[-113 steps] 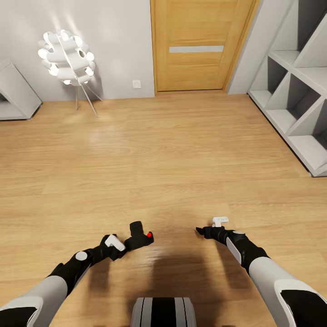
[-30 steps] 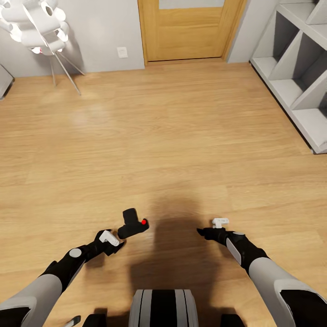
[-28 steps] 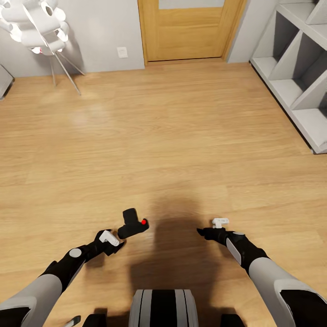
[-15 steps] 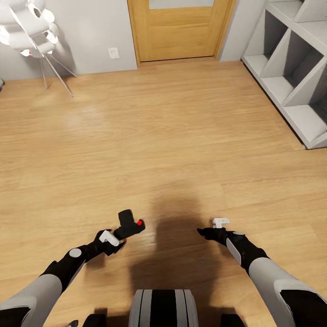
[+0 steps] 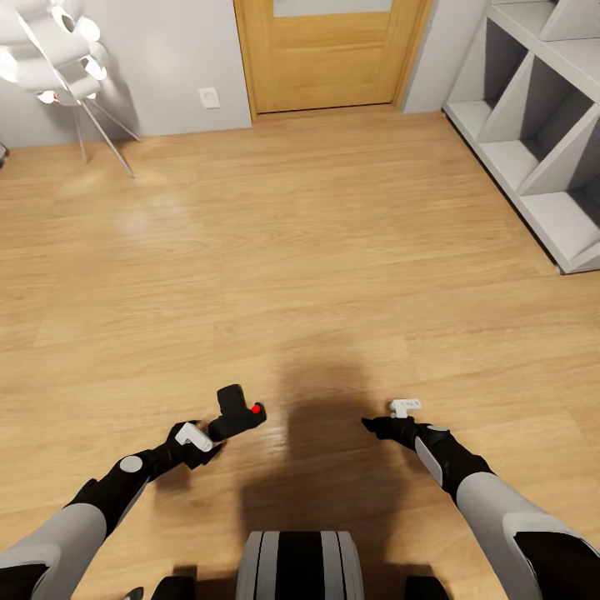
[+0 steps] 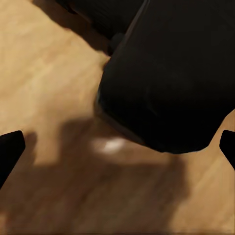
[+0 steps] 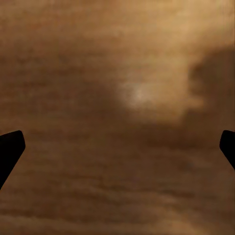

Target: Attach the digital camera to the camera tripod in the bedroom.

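Black digital camera (image 5: 237,411), one, beside left claw (image 5: 206,439).

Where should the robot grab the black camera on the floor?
Probably the camera's wide boxy body, not the stub sticking out of it. Come from the left gripper's side: it is nearest, and its open fingers already face the body.

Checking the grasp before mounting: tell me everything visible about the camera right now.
The camera is a small black boxy body with a stubby block sticking up and a red dot on top, matte like plastic. It lies just beyond the end of the left gripper, on the wood floor, in front of the robot. In the left wrist view its dark bulk looms between widely spread fingertips; the jaws don't clamp it.
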Controlling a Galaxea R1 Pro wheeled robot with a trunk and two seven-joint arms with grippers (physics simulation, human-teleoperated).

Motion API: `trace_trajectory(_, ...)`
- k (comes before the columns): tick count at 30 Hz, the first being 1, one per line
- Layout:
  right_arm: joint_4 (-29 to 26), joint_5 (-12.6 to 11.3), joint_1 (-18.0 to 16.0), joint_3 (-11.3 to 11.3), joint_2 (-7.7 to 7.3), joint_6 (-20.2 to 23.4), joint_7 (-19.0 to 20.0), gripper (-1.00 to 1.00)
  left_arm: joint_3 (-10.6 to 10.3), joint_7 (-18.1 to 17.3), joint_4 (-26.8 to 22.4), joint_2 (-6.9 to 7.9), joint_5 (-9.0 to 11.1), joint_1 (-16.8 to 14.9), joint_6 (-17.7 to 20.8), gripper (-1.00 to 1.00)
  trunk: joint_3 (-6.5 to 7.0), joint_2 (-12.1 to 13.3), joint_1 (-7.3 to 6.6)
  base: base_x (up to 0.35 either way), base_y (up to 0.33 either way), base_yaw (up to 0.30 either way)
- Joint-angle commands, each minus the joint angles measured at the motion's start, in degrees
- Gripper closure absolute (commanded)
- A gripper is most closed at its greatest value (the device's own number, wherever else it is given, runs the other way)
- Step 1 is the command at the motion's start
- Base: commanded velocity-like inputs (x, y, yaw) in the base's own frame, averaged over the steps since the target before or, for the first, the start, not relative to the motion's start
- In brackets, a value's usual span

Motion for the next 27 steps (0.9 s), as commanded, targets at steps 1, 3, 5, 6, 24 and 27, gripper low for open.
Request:
trace_trajectory(1,-0.1,-0.2,0.0,0.0,-0.02,0.4,0.2,-1.0,0.3,-0.1,0.0,0.02,-0.5,0.0,-0.3,-1.0,-0.03,0.0,-0.01,0.0,0.0,0.0)
trace_trajectory(3,0.0,-0.3,0.0,0.2,0.13,0.4,0.1,-1.0,-0.4,-0.8,-0.7,0.68,-1.2,0.0,-1.0,-1.0,-0.03,0.0,-0.01,0.0,0.0,0.0)
trace_trajectory(5,0.0,-0.3,0.0,0.2,0.17,0.4,0.1,-1.0,-0.5,-1.4,-1.3,1.16,-1.5,0.0,-1.6,-1.0,-0.03,0.0,-0.01,0.0,0.0,0.0)
trace_trajectory(6,0.0,-0.3,0.0,0.2,0.17,0.4,0.1,-1.0,-0.5,-1.8,-1.6,1.16,-1.5,0.0,-1.9,-1.0,-0.03,0.0,-0.01,0.0,0.0,0.0)
trace_trajectory(24,0.0,-0.1,0.1,0.2,0.42,0.4,0.2,-1.0,-3.0,-0.3,0.9,0.48,-5.2,0.0,-1.1,-1.0,-0.03,0.0,-0.01,0.0,0.0,0.0)
trace_trajectory(27,0.0,-0.1,0.1,0.2,0.4,0.4,0.2,-1.0,-3.1,-0.3,0.9,0.67,-5.2,0.0,-1.1,-1.0,-0.03,0.0,-0.01,0.0,0.0,0.0)
